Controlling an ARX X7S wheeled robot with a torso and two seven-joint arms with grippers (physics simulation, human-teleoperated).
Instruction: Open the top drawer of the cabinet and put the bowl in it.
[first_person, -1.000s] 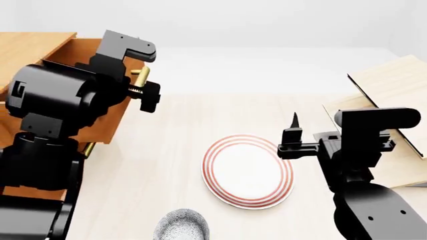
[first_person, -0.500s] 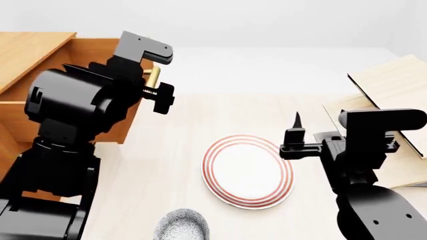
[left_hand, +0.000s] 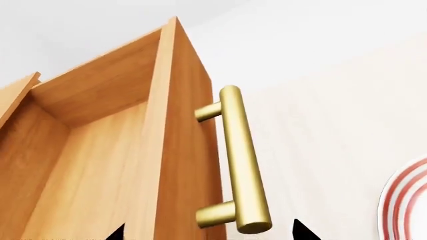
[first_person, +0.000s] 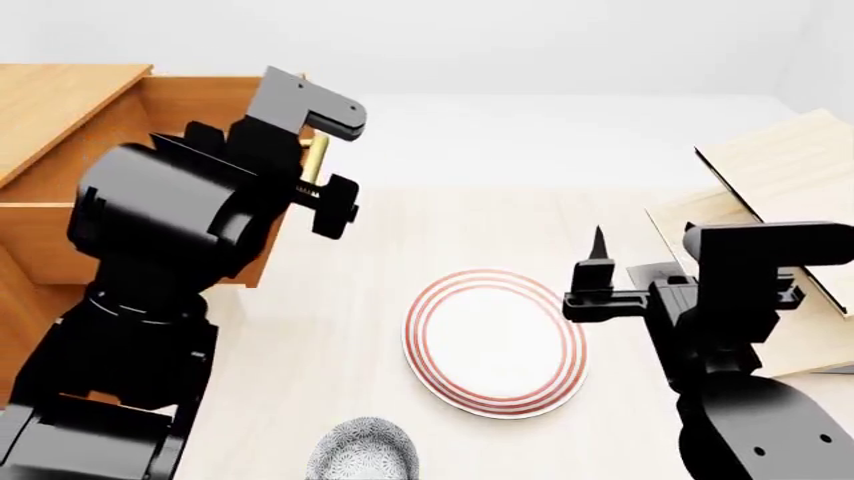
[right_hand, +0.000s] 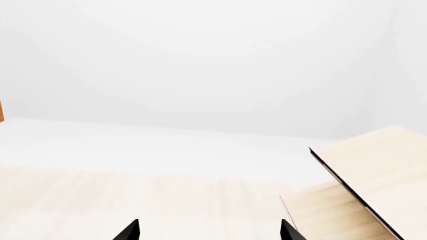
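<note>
At the far left of the head view stands the orange-brown wooden cabinet (first_person: 54, 110), and its top drawer (first_person: 174, 120), a shallow wooden box, is pulled out toward the desk. The left wrist view looks into the drawer's bare wooden interior and shows the brass bar handle (left_hand: 243, 165) on two short posts on the drawer front.

In front of the drawer is the black left arm. The left gripper (left_hand: 207, 232) sits just short of the handle: only its two dark fingertips (left_hand: 117, 232) show in the left wrist view, spread wide, one before the drawer's inner side and one beyond the handle. The jaws are released and grasp nothing. In the head view the handle (first_person: 315, 158) peeks out as a short brass piece behind the arm.

On the pale wooden desk (first_person: 334, 300), near the middle, lies a flat white plate with red rings (first_person: 495, 342). At the bottom edge, left of the plate and apart from it, is the small round bowl with a grey-blue speckled outside (first_person: 362, 450), partly cut off.

To the right, the black right arm holds the right gripper (right_hand: 209, 231) above the desk beside the plate, jaws apart and empty. At the far right stands a pale wooden rack (first_person: 774, 180).
</note>
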